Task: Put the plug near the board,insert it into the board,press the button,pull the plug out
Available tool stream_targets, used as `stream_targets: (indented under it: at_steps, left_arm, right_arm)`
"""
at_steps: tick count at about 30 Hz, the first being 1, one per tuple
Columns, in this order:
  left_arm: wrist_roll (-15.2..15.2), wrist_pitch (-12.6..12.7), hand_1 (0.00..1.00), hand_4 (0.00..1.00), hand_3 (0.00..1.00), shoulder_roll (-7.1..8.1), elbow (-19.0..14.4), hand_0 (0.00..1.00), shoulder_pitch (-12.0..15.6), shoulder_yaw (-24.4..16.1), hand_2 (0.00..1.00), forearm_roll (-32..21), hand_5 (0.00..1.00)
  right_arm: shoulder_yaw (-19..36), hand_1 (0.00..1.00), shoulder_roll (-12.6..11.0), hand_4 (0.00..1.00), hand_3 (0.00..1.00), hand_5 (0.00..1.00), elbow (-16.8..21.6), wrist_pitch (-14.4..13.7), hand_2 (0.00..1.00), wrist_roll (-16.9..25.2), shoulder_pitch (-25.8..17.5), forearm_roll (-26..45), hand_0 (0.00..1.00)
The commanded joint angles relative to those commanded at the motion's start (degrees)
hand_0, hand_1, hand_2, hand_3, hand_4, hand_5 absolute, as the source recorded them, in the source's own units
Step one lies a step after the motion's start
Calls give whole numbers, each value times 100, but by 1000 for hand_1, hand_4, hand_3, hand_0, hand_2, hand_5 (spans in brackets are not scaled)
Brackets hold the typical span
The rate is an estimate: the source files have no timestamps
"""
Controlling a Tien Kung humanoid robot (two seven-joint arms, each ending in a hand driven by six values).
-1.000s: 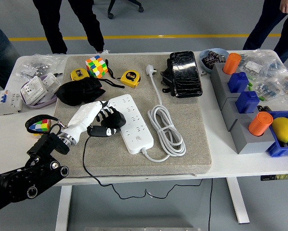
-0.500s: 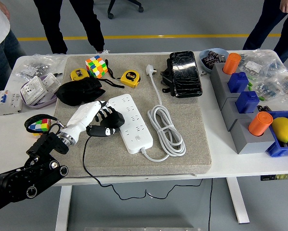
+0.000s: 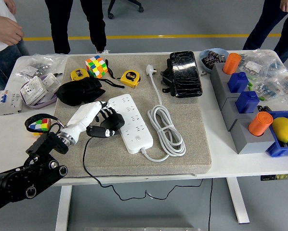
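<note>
Black plug (image 3: 109, 127) gripped in my left hand (image 3: 93, 118), white power strip (image 3: 130, 123) touching just beyond my fingers, black pouch (image 3: 79, 91) behind my hand.

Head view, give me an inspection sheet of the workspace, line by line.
Surface: white table with a grey mat.
Job's things: white power strip flat on the mat; black plug at its left edge, not visibly inserted.
Clutter: multicoloured puzzle cube, yellow tape measure, black cloth pouch, orange cylinder, yellow lemon.
Hands: left hand curled around the plug; right not in view.
Cables: coiled white cord; thin black cable running off the near edge.
Surroundings: people standing at the far side.
</note>
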Motion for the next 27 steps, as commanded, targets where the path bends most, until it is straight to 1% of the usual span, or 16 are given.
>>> stream_targets:
  at_steps: [2,3,8,9,19,20,21,26,27]
  left_arm:
    - [9,11,501,998,557,0,1,287,6,-13,519,-3,182]
    - [21,7,531,998,566,1,0,307,7,-14,538,1,234]
    - [61,2,531,998,566,2,2,307,8,-25,538,4,234]
    - [64,2,546,998,580,2,2,327,7,-22,555,3,280]
    - [32,34,549,998,583,12,-24,333,36,-26,558,-8,288]
    - [36,36,549,998,583,12,-28,333,36,-25,558,-1,288]
    - [41,37,569,998,595,13,-31,350,36,-25,563,6,317]
    - [122,33,569,998,595,20,-44,350,55,-46,563,50,317]
    - [123,45,599,998,651,22,-47,407,64,-50,601,50,372]
  right_arm:
    - [-5,648,1,920,539,477,0,1,629,0,-2,2,569]
    - [-7,648,2,920,538,478,-1,1,629,0,-4,4,571]
    - [-18,648,-1,920,538,478,-1,1,629,0,-10,9,571]
    - [-16,647,1,920,537,478,-2,1,628,0,-12,10,569]
    - [-5,647,3,920,538,478,4,-1,629,1,-18,10,569]
    - [-9,647,4,920,538,478,2,-1,629,1,-19,13,569]
    - [-11,647,5,920,538,478,0,-2,629,2,-19,14,568]
    - [-20,647,4,920,538,478,4,-1,629,3,-23,15,568]
    - [-24,648,2,921,538,478,5,-1,629,3,-27,13,568]
